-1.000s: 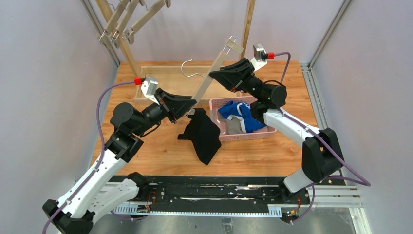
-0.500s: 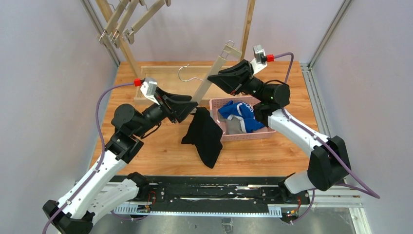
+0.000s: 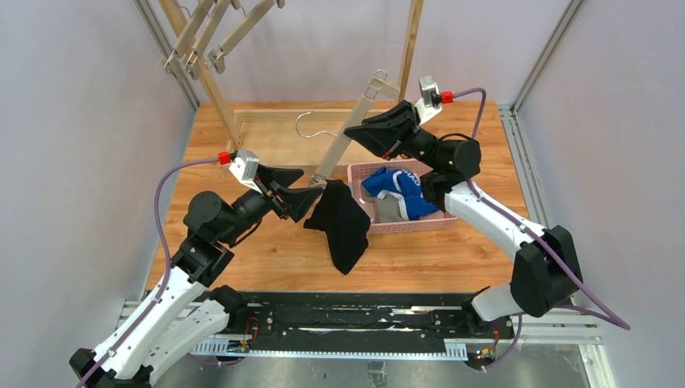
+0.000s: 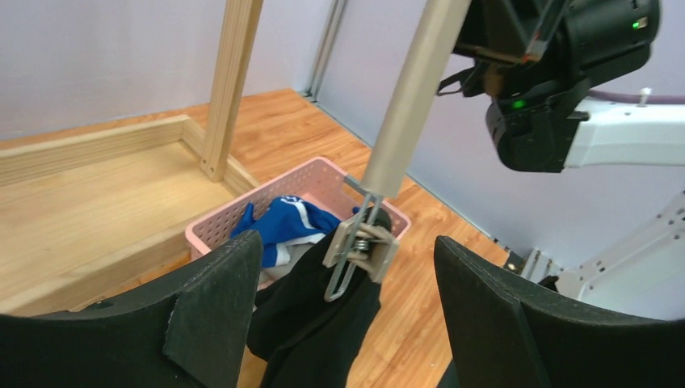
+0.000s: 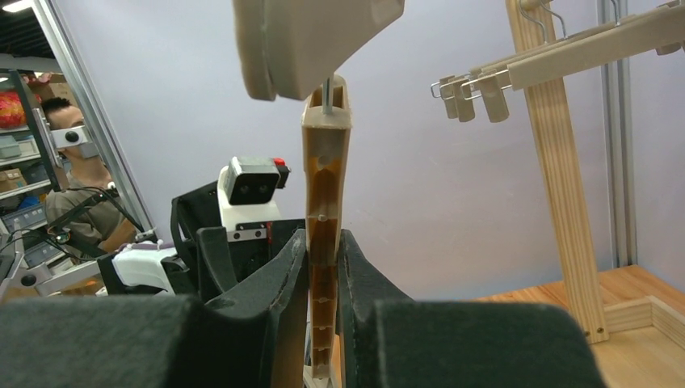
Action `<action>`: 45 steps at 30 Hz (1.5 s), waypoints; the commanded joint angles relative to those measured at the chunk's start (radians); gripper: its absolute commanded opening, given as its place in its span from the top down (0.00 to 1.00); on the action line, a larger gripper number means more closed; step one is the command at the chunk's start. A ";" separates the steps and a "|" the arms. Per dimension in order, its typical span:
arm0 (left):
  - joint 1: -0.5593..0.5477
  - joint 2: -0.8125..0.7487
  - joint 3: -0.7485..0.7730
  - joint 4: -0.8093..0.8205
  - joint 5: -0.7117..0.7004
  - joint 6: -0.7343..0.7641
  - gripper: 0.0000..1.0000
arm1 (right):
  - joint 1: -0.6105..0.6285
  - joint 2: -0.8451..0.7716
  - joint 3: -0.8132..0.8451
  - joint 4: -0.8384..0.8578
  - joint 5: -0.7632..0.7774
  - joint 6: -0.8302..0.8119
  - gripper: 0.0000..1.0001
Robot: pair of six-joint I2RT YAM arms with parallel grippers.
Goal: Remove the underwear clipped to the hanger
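My left hand (image 4: 354, 279) gapes empty, black briefs (image 4: 311, 327) clipped dead ahead, nearer it; right hand (image 5: 323, 267) pinches hanger (image 5: 325, 186).

This is a robotics lab, set up as an enclosed test cell. Plain grey wall panels (image 3: 73, 121) stand in an aluminium frame (image 3: 549, 50) around a wooden table (image 3: 266, 250). Two robot arms (image 3: 174, 291) (image 3: 485, 214) are bolted to a black rail (image 3: 355, 319) at the table's near edge, and purple cables (image 3: 159, 212) run to their wrist cameras. Beyond the cell on the left, the right wrist view shows a person in a white headset seated by stocked shelves (image 5: 16, 149) under a ceiling light (image 5: 16, 5).
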 commanded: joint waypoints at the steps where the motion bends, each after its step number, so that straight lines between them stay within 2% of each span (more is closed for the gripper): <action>1: -0.004 -0.015 -0.027 0.036 -0.042 0.048 0.17 | 0.006 -0.046 0.006 0.070 -0.002 0.021 1.00; 8: -0.004 0.019 -0.043 0.135 0.003 0.013 0.18 | 0.006 -0.056 -0.003 0.060 -0.004 0.017 0.99; 11: -0.004 0.029 -0.054 0.187 0.023 -0.006 0.20 | 0.005 -0.053 -0.005 0.058 -0.004 0.016 0.99; 13: -0.004 0.037 -0.061 0.222 0.036 -0.024 0.25 | 0.005 -0.052 -0.009 0.057 -0.005 0.018 0.99; 14: -0.004 0.042 -0.063 0.237 0.044 -0.032 0.29 | 0.006 -0.052 -0.009 0.057 -0.003 0.018 0.99; 20: -0.004 0.075 -0.065 0.264 0.072 -0.054 0.72 | 0.006 -0.053 -0.012 0.056 0.000 0.019 0.99; 23: -0.004 0.078 -0.067 0.273 0.082 -0.054 0.96 | 0.005 -0.055 -0.012 0.052 -0.003 0.019 0.99; 25: -0.004 0.074 -0.068 0.276 0.082 -0.055 0.99 | 0.005 -0.056 -0.011 0.050 -0.008 0.019 0.99; 30: -0.004 0.059 -0.068 0.279 0.078 -0.056 1.00 | 0.006 -0.057 -0.015 0.050 -0.005 0.018 0.99; 31: -0.004 0.057 -0.068 0.279 0.078 -0.055 0.96 | 0.006 -0.056 -0.015 0.052 -0.007 0.020 0.99; 32: -0.004 0.052 -0.068 0.279 0.074 -0.055 0.73 | 0.006 -0.055 -0.013 0.055 -0.008 0.023 0.99; 33: -0.004 0.047 -0.069 0.279 0.070 -0.056 0.57 | 0.006 -0.053 -0.013 0.057 -0.011 0.027 0.99; 36: -0.004 0.039 -0.058 0.286 0.068 -0.042 0.42 | 0.005 -0.049 -0.005 0.074 -0.019 0.042 0.99; 39: -0.004 0.049 -0.032 0.288 0.070 -0.027 0.37 | 0.006 -0.046 0.001 0.086 -0.027 0.061 0.99; 45: -0.004 0.134 0.034 0.304 0.147 -0.039 0.38 | 0.006 -0.050 0.003 0.088 -0.024 0.064 0.99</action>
